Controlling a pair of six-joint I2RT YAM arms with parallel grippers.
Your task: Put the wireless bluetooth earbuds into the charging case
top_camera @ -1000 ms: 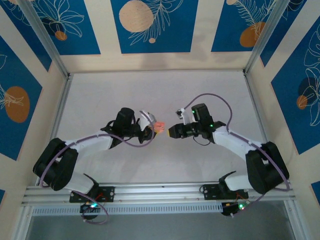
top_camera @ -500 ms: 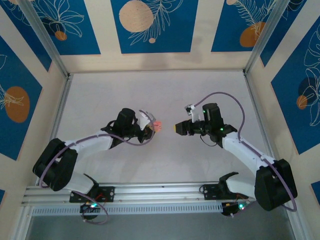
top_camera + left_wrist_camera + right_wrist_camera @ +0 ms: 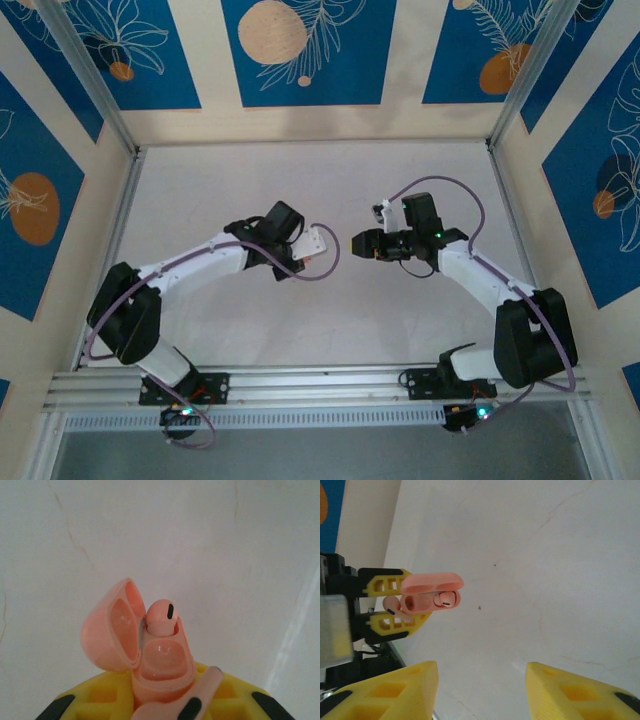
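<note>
In the left wrist view the salmon-pink charging case stands between the yellow fingers of my left gripper, which is shut on it. Its lid hangs open to the left. One earbud sits in the far slot; the near slot is empty. A second earbud lies across the case's base against a finger. From the right wrist I see the same case, the seated earbud and the other earbud. My right gripper is open, apart from the case. From above, left gripper faces right gripper.
The white tabletop stretches behind and around both arms. Cream walls with blue panels enclose it on three sides. An aluminium rail runs along the near edge by the arm bases.
My left arm has rolled its wrist, so the case no longer shows pink from above. The right gripper has drawn back from the case and shifted slightly away.
</note>
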